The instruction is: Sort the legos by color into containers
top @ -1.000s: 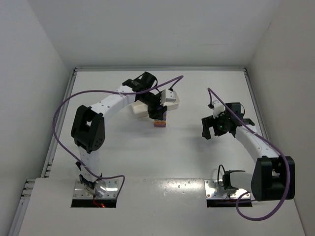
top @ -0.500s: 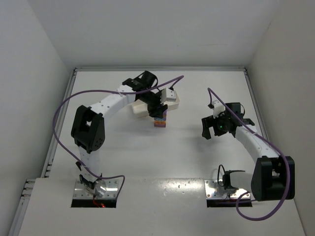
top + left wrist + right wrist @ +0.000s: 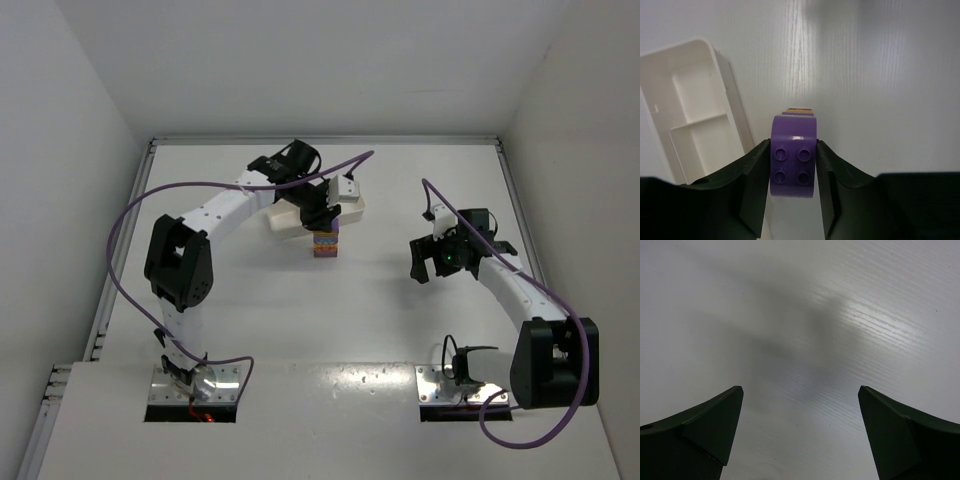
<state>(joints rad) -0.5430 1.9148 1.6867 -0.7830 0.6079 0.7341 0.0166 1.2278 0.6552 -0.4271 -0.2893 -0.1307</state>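
Observation:
A small stack of legos, a purple brick on top of orange and yellow layers, stands just in front of the white tray. My left gripper reaches over the tray, and both of its fingers press on the sides of the purple brick. The left wrist view shows two open compartments of the tray, with nothing visible in them. My right gripper is open and empty above bare table on the right, and it also shows in the right wrist view.
The left arm covers the middle of the tray. White walls close the table at the back and both sides. Purple cables loop from both arms.
The left gripper has shifted slightly back toward the tray, so more of the stack's purple top shows from above. The right arm has not moved.

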